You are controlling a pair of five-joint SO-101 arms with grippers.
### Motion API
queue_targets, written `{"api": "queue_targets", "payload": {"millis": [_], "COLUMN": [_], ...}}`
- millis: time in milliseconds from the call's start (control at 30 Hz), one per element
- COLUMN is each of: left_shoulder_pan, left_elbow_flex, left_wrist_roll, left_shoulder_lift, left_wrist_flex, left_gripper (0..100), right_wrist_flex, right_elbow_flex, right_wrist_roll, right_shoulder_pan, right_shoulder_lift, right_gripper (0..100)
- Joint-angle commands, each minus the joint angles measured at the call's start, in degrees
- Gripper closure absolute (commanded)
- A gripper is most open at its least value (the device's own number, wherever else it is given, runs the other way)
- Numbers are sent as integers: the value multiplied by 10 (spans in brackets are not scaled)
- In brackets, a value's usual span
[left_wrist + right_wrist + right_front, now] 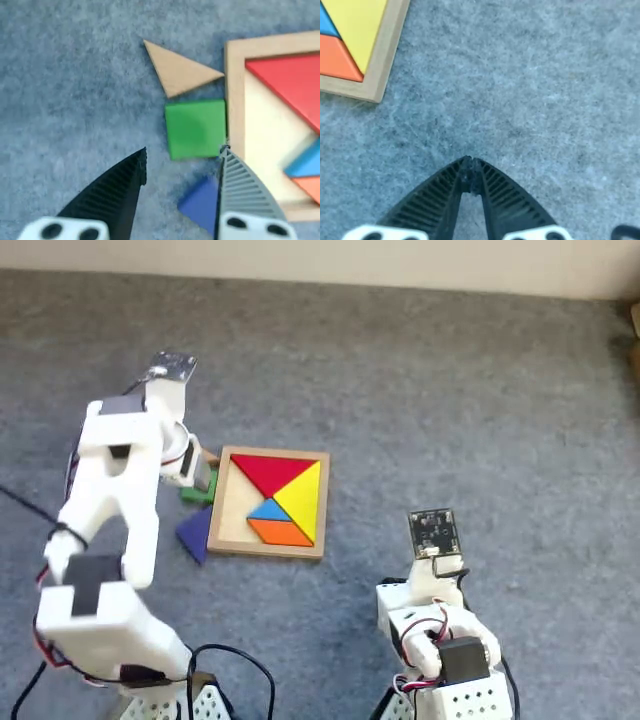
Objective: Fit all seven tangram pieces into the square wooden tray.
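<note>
- High view has the square wooden tray (322, 508) lying on the grey carpet (450, 390) between the two arms, closer to the left one. Four pieces are seated inside it: a red triangle (270, 473), a yellow triangle (302, 500), a small light-blue triangle (268, 510) and an orange piece (280, 532).
- The tray floor shows as pale wood along the side facing the left arm.
- Outside that same wall sit a green square (196, 128) right up against the rim, a tan wooden triangle (177, 72) with one tip at the rim, and a dark blue piece (200, 204) just beside the green one.
- Left gripper (184, 151) hangs over that cluster with its fingers spread wide and nothing held. One tip is by the green square's corner at the tray wall, the other out over carpet.
- Right gripper (470, 167) sits low over carpet, near a tray corner but apart from it — fingers pressed together on nothing.
</note>
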Motion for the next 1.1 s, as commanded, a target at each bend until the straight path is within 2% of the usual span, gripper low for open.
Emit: {"api": "queue_targets", "payload": {"millis": [0, 233, 467, 533, 667, 1067], "left_shoulder_pan": [7, 1, -40, -38, -22, -5], "left_elbow_flex": [-71, -136, -177, -180, -180, -162], "left_wrist_roll": [7, 4, -9, -36, -41, -40], "left_shoulder_lift": [50, 145, 160, 160, 158, 162], "left_wrist_flex": [-4, -3, 40, 65, 101, 105], "left_gripper": [764, 764, 764, 764, 764, 768], "right_wrist_flex": [0, 0, 0, 0, 0, 0], "right_elbow_flex": [87, 87, 87, 87, 87, 87], "right_wrist_roll": [-5, -5, -5, -5, -5, -5], "right_shoulder_pan": [7, 7, 7, 7, 7, 8], "right_shoulder_lift": [-7, -7, -7, -7, -7, -7], "right_gripper": [982, 982, 982, 982, 982, 982]}}
